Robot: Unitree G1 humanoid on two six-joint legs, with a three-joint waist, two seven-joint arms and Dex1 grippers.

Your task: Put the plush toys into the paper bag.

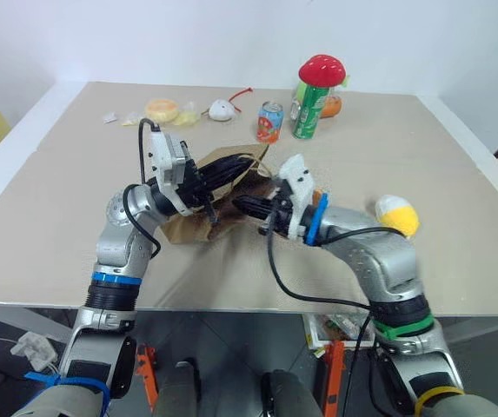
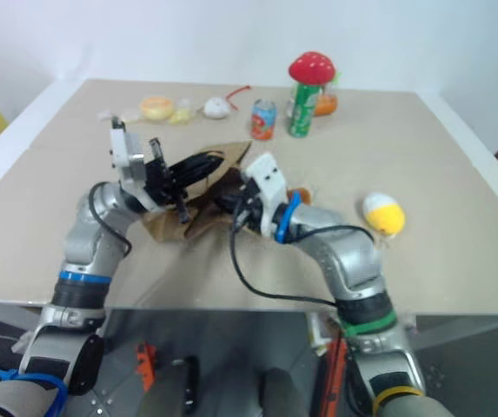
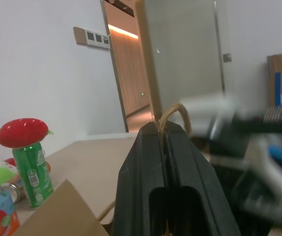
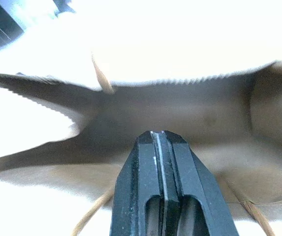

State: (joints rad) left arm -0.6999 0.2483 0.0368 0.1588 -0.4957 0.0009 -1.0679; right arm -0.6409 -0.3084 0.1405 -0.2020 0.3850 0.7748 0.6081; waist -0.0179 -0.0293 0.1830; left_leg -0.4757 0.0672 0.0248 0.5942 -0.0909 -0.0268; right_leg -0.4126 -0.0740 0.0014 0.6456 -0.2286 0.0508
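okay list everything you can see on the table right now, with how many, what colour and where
paper bag: one, brown, near middle of the table, held up between both grippers, mouth open
yellow-and-white egg toy: one, on the table's right side, beside the right arm
green can: one, upright at the far edge
red mushroom-capped toy: one, on top of the green can
red-and-blue can: one, upright, left of the green can
small white toy: one, red tail, far edge
round yellow-orange item: one, far left
table: one, beige
left gripper: black fingers shut on a bag handle loop
right gripper: black fingers shut, at the bag's open mouth
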